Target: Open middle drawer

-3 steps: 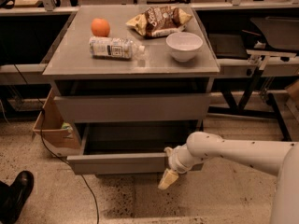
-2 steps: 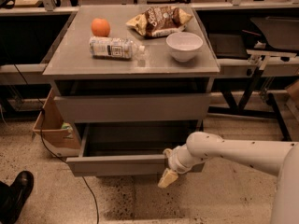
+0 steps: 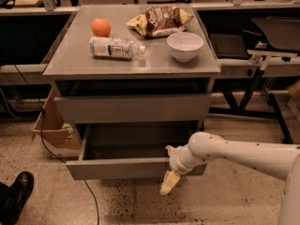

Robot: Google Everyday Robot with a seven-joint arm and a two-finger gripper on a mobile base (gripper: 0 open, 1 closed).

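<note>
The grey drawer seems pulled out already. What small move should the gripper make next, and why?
Probably back the gripper slightly away from the wide shallow grey middle drawer. The drawer already stands well out, grey box interior showing, and the gripper sits by the right part of its flat front, so more pulling seems unneeded.

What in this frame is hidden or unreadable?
Camera view:
Middle drawer: its front wall hides the inside floor nearest it.
Gripper, hanging at the drawer front's lower right edge: contact with the front is unclear.
Bottle label: too small to read.
Arm: cut off by the right edge.
</note>
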